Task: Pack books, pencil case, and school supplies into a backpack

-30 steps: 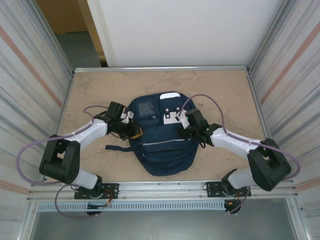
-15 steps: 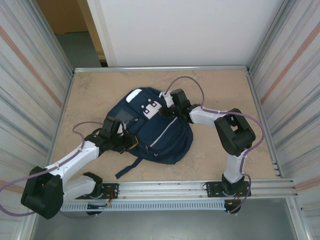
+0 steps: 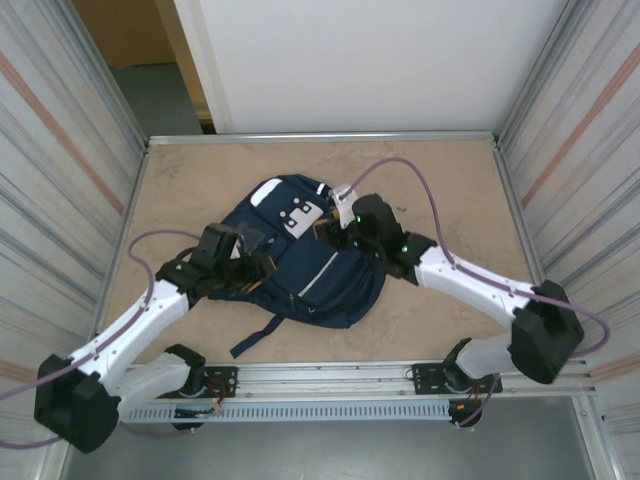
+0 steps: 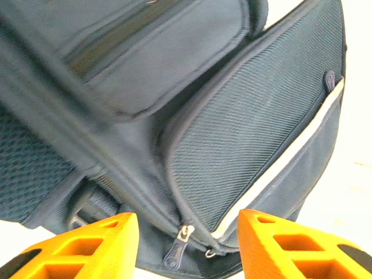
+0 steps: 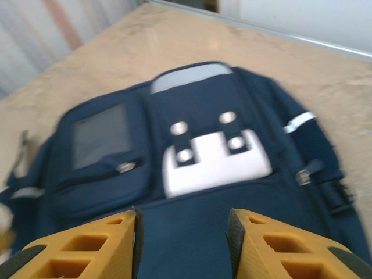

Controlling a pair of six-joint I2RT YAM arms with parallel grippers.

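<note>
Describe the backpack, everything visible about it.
The backpack is navy woven fabric with white reflective stripes, a white buckle patch, a grey square front patch and zip pulls. Its zips look closed. It lies front-up and skewed on the tan table, one dark strap trailing nearward. The left tool and right tool, both open, hang close over it.

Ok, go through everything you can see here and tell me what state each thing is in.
backpack: lying front up on the table, turned askew.
zip: looks closed, with its pulls at the end.
left end effector: open, empty, close to the backpack.
right end effector: open, empty, facing the backpack.
</note>
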